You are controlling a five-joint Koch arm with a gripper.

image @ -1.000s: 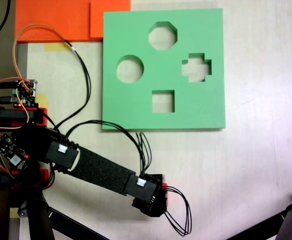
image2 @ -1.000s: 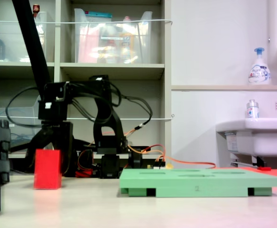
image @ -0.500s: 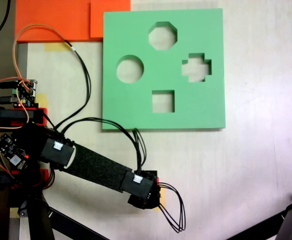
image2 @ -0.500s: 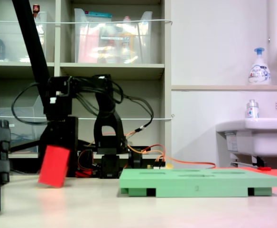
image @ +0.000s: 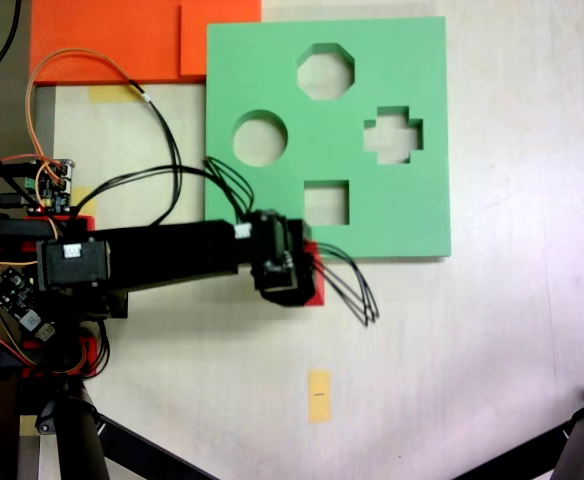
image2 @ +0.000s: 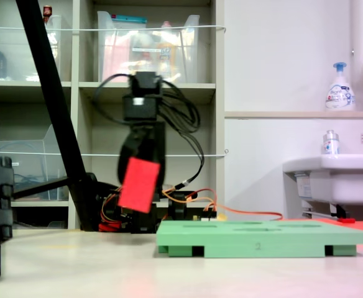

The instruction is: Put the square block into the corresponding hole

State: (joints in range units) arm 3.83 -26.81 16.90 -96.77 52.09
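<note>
One block: my gripper point(image2: 141, 177) clamps the square block point(image2: 138, 185), tilted, clear above the surface.
Position: beside the green board point(image: 412, 215), near the corresponding hole point(image: 326, 203).
Risk: tilted corner (judged) could catch the rim and jam.

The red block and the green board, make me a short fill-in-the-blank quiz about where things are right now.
1. In the second exterior view, the red block is held in the air by the ____.
2. The green board has ____ cutouts.
3. In the first exterior view, the cutout nearest the gripper is the ____ hole.
4. In the first exterior view, a small ____ paper rectangle lies on the table below the gripper.

Missing words: gripper; four; square; yellow
</note>
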